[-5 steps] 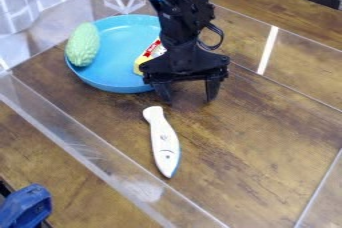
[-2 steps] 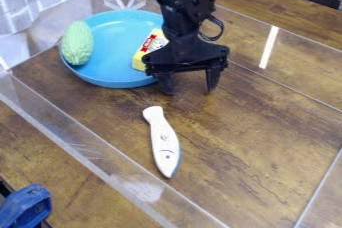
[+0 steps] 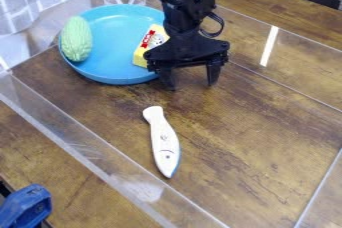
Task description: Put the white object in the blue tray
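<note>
The white object (image 3: 160, 141) lies flat on the wooden table, long and slim, with small grey and blue marks near its front end. The round blue tray (image 3: 112, 25) sits at the back left. My black gripper (image 3: 186, 78) hangs above the table just right of the tray, behind the white object and apart from it. Its fingers are spread open and point down with nothing between them. The arm hides part of the tray's right rim.
In the tray lie a green ridged object (image 3: 79, 39) at the left and a yellow block with a red-white label (image 3: 151, 48) at the right. A clear wall (image 3: 80, 137) borders the table's front left. A blue thing (image 3: 23, 208) sits at the bottom left.
The blue tray with its contents has slid a little toward the back left. The gripper has shifted slightly back, still open. The white object has not moved.
</note>
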`<state>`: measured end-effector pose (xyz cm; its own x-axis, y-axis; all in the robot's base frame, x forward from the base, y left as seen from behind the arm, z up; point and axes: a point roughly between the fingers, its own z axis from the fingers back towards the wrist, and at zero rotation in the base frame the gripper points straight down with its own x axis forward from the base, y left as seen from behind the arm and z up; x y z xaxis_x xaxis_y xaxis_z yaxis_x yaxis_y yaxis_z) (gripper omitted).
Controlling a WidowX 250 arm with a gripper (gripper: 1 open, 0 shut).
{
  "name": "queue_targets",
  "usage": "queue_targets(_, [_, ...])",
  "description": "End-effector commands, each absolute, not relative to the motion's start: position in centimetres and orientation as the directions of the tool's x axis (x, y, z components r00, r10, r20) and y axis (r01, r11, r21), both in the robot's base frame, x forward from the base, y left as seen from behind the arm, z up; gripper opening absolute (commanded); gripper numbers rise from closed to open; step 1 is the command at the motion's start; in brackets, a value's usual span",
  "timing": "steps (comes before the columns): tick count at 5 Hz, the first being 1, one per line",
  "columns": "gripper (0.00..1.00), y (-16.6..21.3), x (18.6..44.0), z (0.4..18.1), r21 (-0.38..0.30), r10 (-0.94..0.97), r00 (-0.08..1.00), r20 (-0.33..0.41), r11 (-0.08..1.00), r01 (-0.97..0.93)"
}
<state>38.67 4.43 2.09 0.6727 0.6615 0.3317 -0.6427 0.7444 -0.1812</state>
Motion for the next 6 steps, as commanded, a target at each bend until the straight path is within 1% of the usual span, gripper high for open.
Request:
queue_targets(1, [1.0, 7.0, 36.8, -0.5, -0.116, 0.704, 0.651, 0.283, 0.699, -0.706])
queue_targets(3, [1.0, 6.9, 35.5, -0.6, -0.073, 0.7, 0.658, 0.279, 0.698, -0.712])
queue_targets(6, [1.0, 6.4, 33.2, 0.0, -0.007, 0.696, 0.668, 0.262, 0.693, -0.72])
